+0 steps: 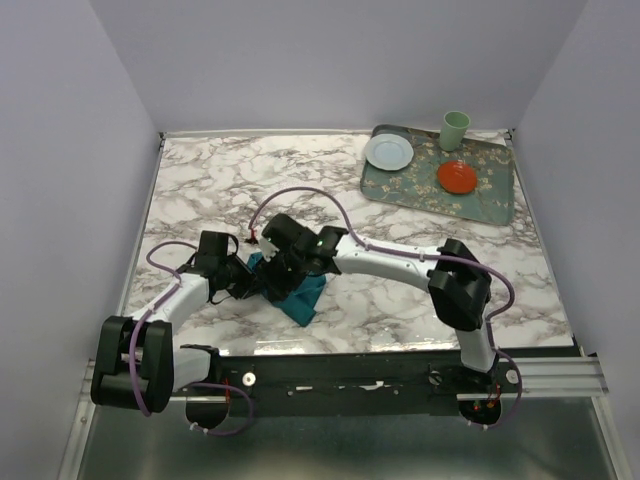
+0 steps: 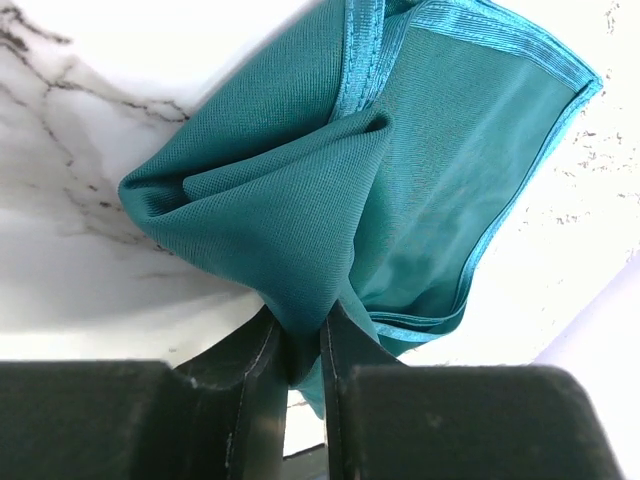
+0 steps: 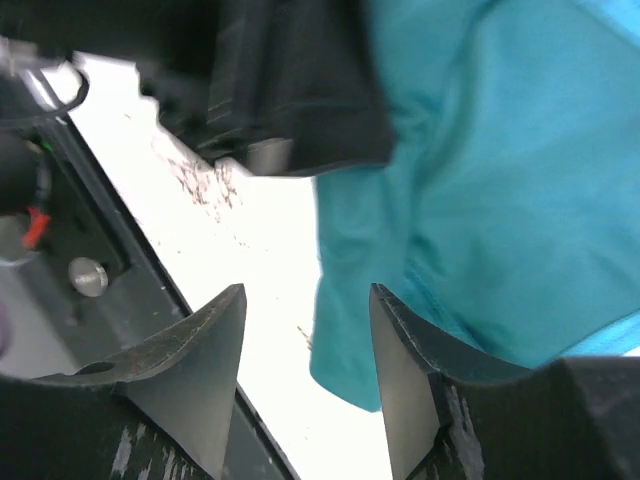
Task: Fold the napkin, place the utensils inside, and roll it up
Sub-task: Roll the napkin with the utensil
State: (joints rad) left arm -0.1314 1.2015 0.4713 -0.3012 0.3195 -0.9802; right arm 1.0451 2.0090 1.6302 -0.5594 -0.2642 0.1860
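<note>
Lab booth: plain walls [image 1: 330, 60] around marble table [image 1: 220, 180].

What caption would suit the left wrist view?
Left end effector pinching a bunched teal napkin, marble table behind.

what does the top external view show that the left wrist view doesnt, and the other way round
Only top external: both arms reaching to the napkin, the right gripper beside it, and at far right a tray holding a white plate, a red plate and a green cup. Only left wrist: the left gripper shut on a bunched fold, plus the stitched hem. Both: the teal napkin crumpled on the marble table.
</note>
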